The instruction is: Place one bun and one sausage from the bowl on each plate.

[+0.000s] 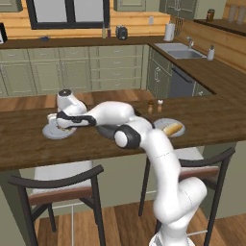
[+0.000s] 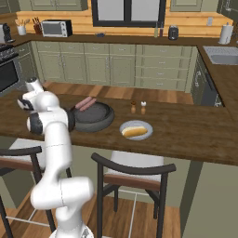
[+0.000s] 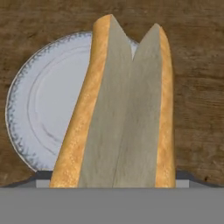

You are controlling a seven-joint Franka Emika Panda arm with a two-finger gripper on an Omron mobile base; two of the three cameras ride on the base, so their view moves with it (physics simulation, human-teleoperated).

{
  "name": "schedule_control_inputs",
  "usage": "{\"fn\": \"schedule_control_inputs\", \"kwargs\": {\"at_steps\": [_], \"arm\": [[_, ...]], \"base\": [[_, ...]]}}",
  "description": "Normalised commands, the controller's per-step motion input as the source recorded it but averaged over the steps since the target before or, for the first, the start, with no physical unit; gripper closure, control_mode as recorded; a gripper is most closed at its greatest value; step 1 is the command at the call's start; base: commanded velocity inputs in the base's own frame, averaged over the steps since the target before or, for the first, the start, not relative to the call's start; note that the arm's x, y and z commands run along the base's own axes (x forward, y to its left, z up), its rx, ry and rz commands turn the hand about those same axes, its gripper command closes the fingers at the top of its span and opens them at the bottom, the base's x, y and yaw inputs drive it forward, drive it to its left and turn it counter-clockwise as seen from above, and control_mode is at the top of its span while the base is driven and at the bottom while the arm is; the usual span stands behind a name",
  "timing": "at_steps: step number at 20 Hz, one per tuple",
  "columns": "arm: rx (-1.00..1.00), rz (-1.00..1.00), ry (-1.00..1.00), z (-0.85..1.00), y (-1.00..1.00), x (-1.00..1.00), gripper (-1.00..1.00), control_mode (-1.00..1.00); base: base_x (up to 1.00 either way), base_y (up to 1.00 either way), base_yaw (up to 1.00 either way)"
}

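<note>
My gripper (image 1: 58, 124) points straight down over the left plate (image 1: 50, 133) and is shut on a split golden bun (image 3: 122, 122). The bun hangs just above that pale plate (image 3: 39, 109) and hides my fingertips in the hand view. The right plate (image 2: 146, 126) carries another bun (image 2: 135, 131); it also shows as the plate (image 1: 162, 122) with its bun (image 1: 173, 128). The dark bowl (image 2: 95, 120) stands between the plates, with pink sausages (image 2: 86, 103) resting at its far rim.
Salt and pepper shakers (image 2: 138, 108) stand behind the right plate. Two chairs (image 1: 57, 185) are tucked against the counter's front edge below the plates. A sink (image 1: 180, 50) is set in the far right counter.
</note>
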Motion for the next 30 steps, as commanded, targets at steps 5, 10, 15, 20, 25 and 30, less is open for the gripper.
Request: {"fn": "schedule_control_inputs", "kwargs": {"at_steps": [5,10,15,20,25,30], "arm": [[0.00,0.00,-0.05,-0.16,-0.05,0.19,-1.00,-1.00],[0.00,0.00,-0.22,0.00,-0.30,-0.83,-1.00,-1.00],[0.02,0.00,-0.26,0.00,-0.88,-1.00,-1.00,-1.00],[0.00,0.00,-0.15,0.05,-1.00,-1.00,-1.00,-1.00],[0.07,-0.05,-0.13,0.72,-1.00,-0.47,-1.00,-1.00],[0.17,-0.09,-0.01,0.86,-1.00,0.30,-1.00,-1.00]], "base": [[0.00,0.00,0.00],[0.00,0.00,0.00],[0.00,0.00,0.00],[0.00,0.00,0.00],[0.00,0.00,0.00],[0.00,0.00,0.00]]}}
